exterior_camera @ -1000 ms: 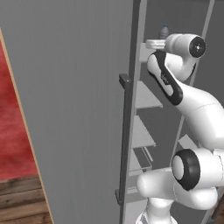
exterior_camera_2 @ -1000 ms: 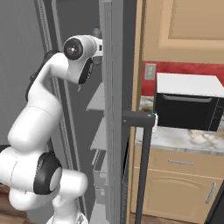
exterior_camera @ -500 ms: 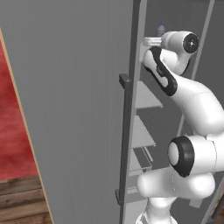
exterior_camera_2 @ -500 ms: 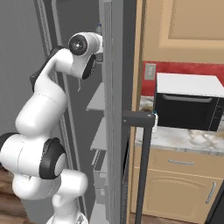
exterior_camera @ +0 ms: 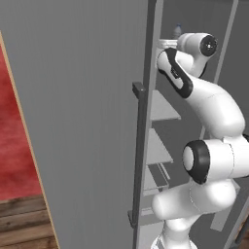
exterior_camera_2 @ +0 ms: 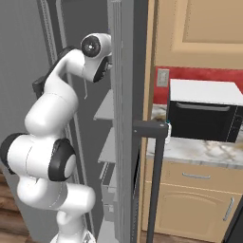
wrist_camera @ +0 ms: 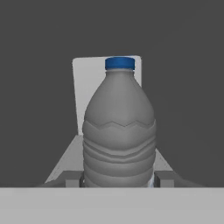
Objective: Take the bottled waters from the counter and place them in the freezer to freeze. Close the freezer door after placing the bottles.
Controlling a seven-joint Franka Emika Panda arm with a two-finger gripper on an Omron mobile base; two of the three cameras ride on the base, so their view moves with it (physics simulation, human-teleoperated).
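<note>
Between end effector (wrist_camera: 118, 178) fingers: grey bottle (wrist_camera: 119, 131)

Bottle (wrist_camera: 119, 131) upright in gripper

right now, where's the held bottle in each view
left base view: bottle near the top, just past the arm's hand.
right base view: hidden behind the door edge.
hand view: bottle dead centre, upright, blue cap on top.
shared landmark: the grey shelves inside the freezer.
</note>
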